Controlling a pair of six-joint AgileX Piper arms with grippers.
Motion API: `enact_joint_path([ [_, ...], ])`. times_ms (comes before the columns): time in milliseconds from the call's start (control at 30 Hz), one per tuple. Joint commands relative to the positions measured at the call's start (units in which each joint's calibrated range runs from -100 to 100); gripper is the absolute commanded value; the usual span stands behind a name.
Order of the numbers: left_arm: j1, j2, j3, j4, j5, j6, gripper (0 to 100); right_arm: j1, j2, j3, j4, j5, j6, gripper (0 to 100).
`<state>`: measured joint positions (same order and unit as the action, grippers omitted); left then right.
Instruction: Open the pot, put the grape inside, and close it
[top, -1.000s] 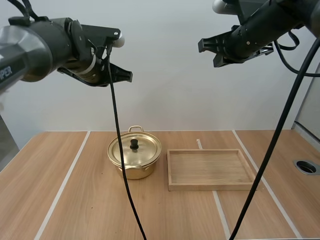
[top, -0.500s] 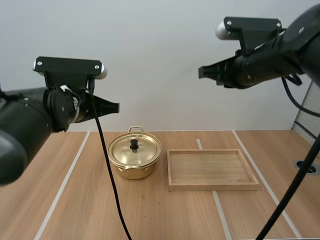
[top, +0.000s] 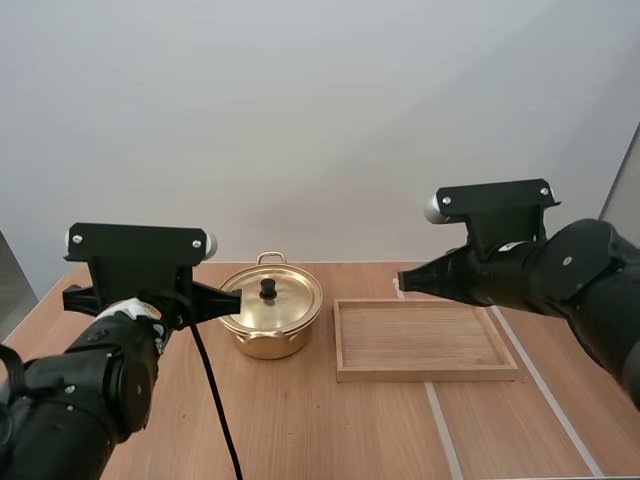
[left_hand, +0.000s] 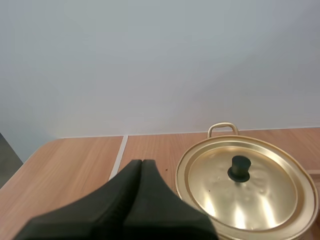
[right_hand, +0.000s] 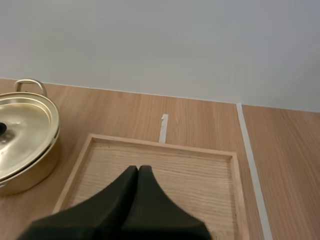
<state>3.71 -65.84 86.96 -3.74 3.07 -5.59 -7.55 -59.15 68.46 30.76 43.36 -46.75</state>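
High view: you see the pot at centre frame on the table, lid on, w/ the tray just beside it to the right. L gripper, lower left, sits near the pot's left rim, fingers pressed together as one wedge, holding nothing. R gripper, centre right, shows by the tray's far edge, likewise closed and empty.

This looks like a robotics lab or test bench, though little of the room shows. A bare pale wall backs a wooden table marked with white tape lines, and a black left arm and right arm hang over it, with a gold pot and a wooden tray set out
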Motion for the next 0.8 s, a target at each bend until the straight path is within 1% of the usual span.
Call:
enact_joint_path([
  [0,0.08,-0.7,3.7,-0.2,-6.3,-0.4,0,-0.1,-0.6,3.7,0.2,-7.3,-0.6,0],
  [133,0.08,-0.7,5.3,-0.2,-6.8,-0.3,0,-0.1,-0.6,6.0,0.2,-9.3,-0.6,0],
  [500,0.08,-0.7,5.3,-0.2,-6.8,-0.3,0,-0.1,-0.6,6.2,0.2,-10.3,-0.6,0],
  [633,0.08,-0.7,5.3,-0.2,-6.8,-0.3,0,-0.1,-0.6,6.2,0.2,-11.9,-3.2,0],
  [767,0.08,-0.7,5.3,-0.2,-6.8,-0.3,0,-0.1,-0.6,6.2,0.2,-17.1,-5.1,0],
])
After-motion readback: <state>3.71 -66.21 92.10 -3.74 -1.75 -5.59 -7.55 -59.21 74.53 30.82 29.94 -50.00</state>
